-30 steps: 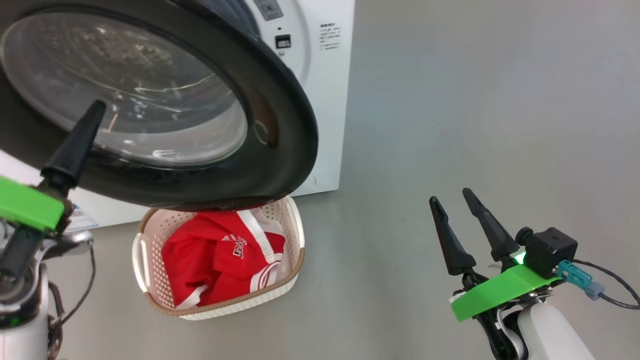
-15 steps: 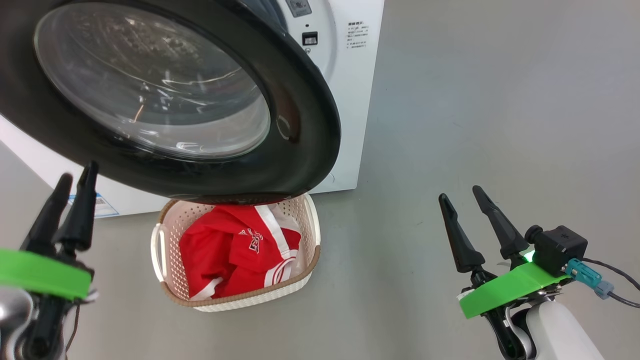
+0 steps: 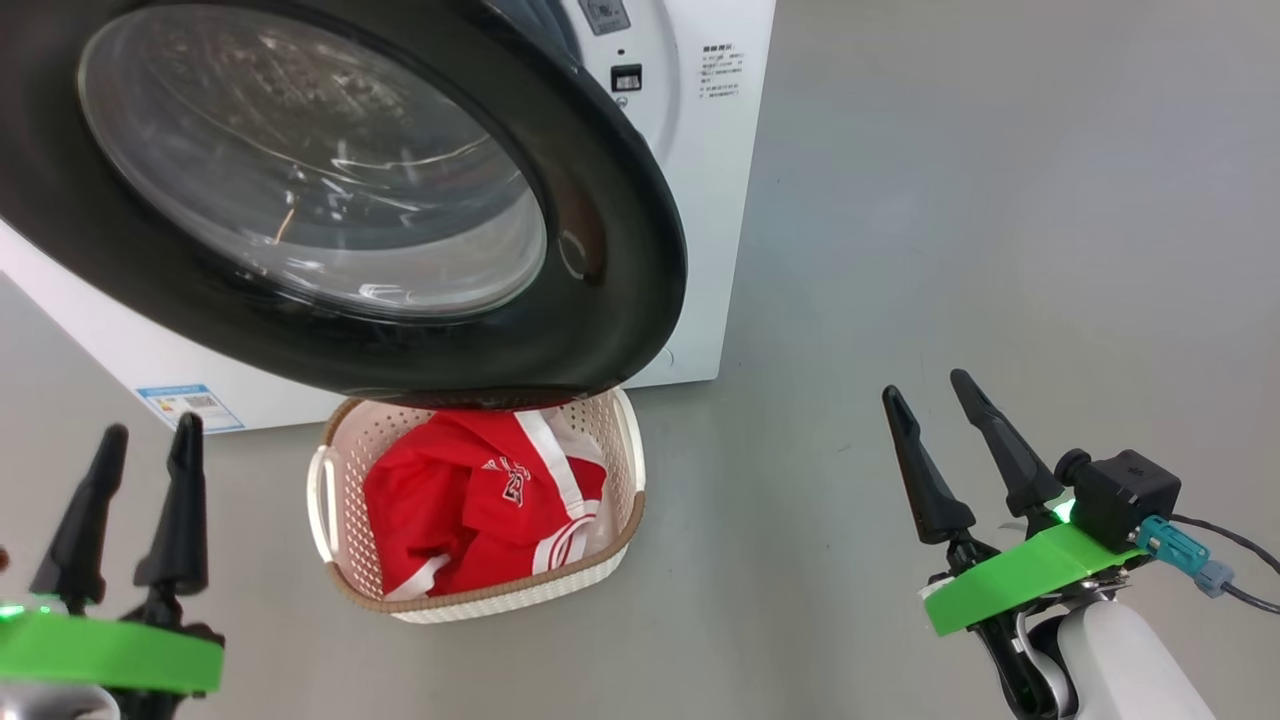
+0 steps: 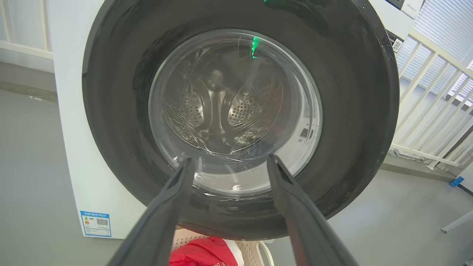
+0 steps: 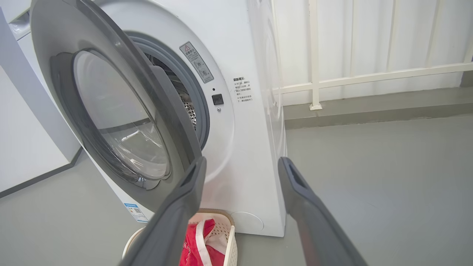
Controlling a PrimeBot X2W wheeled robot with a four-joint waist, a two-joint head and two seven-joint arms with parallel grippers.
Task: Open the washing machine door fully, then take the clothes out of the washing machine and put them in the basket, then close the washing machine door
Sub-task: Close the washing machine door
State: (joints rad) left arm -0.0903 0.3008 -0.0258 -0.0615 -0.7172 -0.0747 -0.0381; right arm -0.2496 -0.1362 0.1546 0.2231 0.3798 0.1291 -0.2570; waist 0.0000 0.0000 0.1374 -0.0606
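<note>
1. Washing machine [image 3: 700, 200]: white front-loader standing on a grey floor [image 3: 1000, 250]. It has a small blue label [image 3: 190, 405] low on its front and a dark latch socket [image 3: 626, 78] beside the opening.
2. Washing machine door [image 3: 620, 300]: wide glossy black frame around a bulging clear glass bowl [image 3: 310, 180].
   - The door is partly swung out from the cabinet, not shut.
   - The right wrist view shows a gap at its free edge, with the grey seal [image 5: 197, 92] and a strip of perforated drum [image 5: 189, 109] visible behind it.
   - The left wrist view faces the door square-on, and the steel drum shows through the glass.
3. Basket [image 3: 630, 480]: cream perforated plastic with a brown woven-look rim and side handles. It sits on the floor just in front of the machine, and its far end is tucked under the door's lower edge.
4. Clothes [image 3: 450, 510]: a red garment with white trim, bunched inside the basket and filling most of it. A pale patch at the right end may be the white garment, though the folds make it hard to tell.
5. Left gripper [image 3: 150, 428]: at the lower left of the head view, over bare floor and left of the basket. Its fingers are spread wide and nothing is between them. It is apart from both door and basket.
6. Right gripper [image 3: 925, 385]: at the lower right of the head view, well apart from the machine and basket. Its fingers are spread wide and carry nothing.
7. Railing [image 5: 369, 75]: white bars along the wall behind the machine.
</note>
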